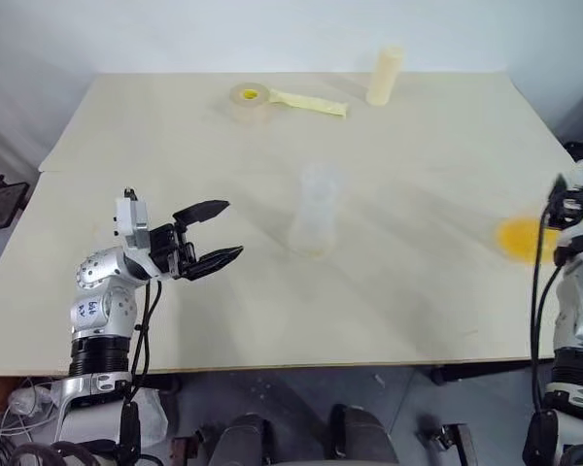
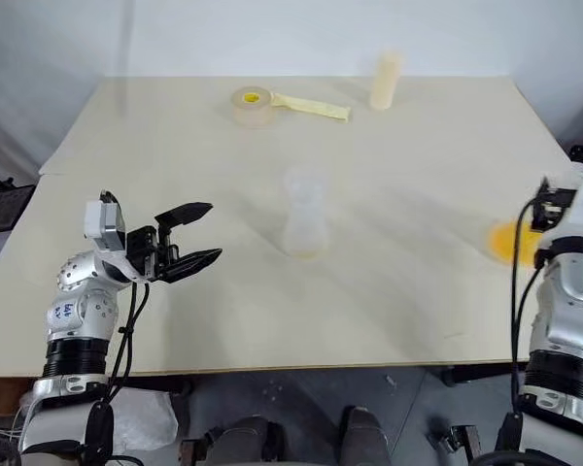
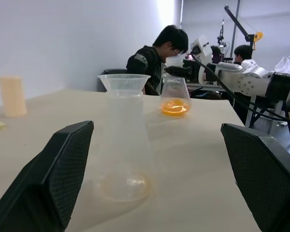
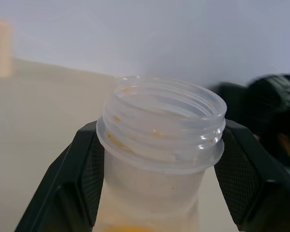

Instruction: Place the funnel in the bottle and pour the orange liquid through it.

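Two flasks: funnel-topped bottle (image 1: 313, 225) empty; right end effector (image 4: 159, 159) grips orange liquid (image 3: 174, 107) flask (image 4: 157, 154).

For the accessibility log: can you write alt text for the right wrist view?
The right gripper is shut on the threaded neck of a clear flask, one black finger on each side, with a trace of orange liquid below. Behind lie the pale table and a cream cylinder.
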